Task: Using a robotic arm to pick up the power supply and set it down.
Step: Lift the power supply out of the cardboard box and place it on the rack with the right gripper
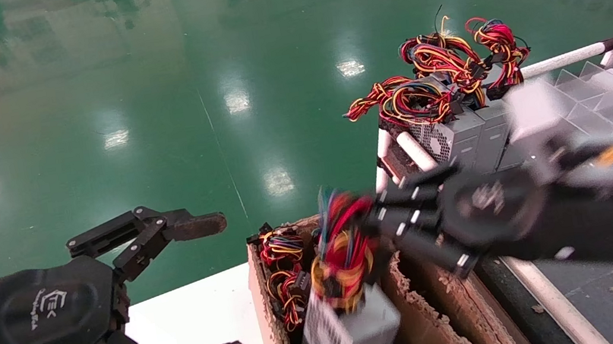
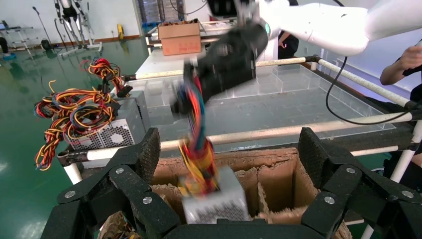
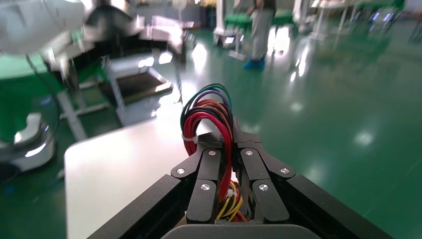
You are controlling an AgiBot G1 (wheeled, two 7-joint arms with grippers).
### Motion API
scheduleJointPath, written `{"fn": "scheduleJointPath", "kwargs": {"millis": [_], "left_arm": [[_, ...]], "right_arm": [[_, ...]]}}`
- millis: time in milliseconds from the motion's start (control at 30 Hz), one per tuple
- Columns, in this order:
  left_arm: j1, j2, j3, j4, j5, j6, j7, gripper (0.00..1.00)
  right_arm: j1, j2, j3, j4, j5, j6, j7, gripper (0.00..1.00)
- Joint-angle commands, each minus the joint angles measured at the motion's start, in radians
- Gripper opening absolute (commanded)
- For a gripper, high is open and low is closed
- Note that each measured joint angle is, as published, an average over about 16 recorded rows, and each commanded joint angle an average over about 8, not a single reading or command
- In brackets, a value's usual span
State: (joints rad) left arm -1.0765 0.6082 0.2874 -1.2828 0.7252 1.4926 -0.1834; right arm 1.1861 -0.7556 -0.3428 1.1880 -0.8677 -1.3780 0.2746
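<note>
The power supply [image 1: 348, 334], a small grey box with a vent grille on one face, hangs by its red, yellow and blue wires [image 1: 340, 239] at the mouth of a divided cardboard box [image 1: 422, 311]. My right gripper [image 1: 376, 216] is shut on that wire bundle [image 3: 209, 107], which loops up between its fingers [image 3: 208, 172]. In the left wrist view the power supply [image 2: 219, 201] dangles below the white robotic arm [image 2: 318, 20]. My left gripper [image 1: 230, 288] is parked open at the left, empty, facing the box [image 2: 268, 164].
Several alike grey units [image 1: 457, 136] with tangled wires stand on a white-tube rack behind the box, also in the left wrist view [image 2: 117, 127]. More wired units [image 1: 281, 271] sit in the box's left cell. A white table [image 1: 194, 313] lies left; clear divider trays [image 1: 601, 88] right.
</note>
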Motion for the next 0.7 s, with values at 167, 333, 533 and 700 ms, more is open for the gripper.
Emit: {"fn": "scheduleJointPath", "kwargs": {"millis": [167, 333, 533, 700], "left_arm": [[0.000, 0.000, 0.000, 0.000, 0.000, 0.000, 0.000, 1.00], [0.000, 0.000, 0.001, 0.000, -0.001, 0.000, 0.000, 1.00], [0.000, 0.000, 0.001, 0.000, -0.001, 0.000, 0.001, 1.00], [0.000, -0.001, 0.001, 0.000, -0.001, -0.001, 0.001, 1.00]], "right_arm": [[0.031, 0.055, 0.068, -0.018, 0.073, 0.001, 0.000, 0.00], [0.057, 0.091, 0.105, -0.086, 0.086, 0.006, -0.031, 0.00], [0.110, 0.129, 0.123, -0.220, 0.064, -0.011, -0.083, 0.00], [0.162, 0.168, 0.128, -0.338, 0.030, -0.036, -0.139, 0.00]]}}
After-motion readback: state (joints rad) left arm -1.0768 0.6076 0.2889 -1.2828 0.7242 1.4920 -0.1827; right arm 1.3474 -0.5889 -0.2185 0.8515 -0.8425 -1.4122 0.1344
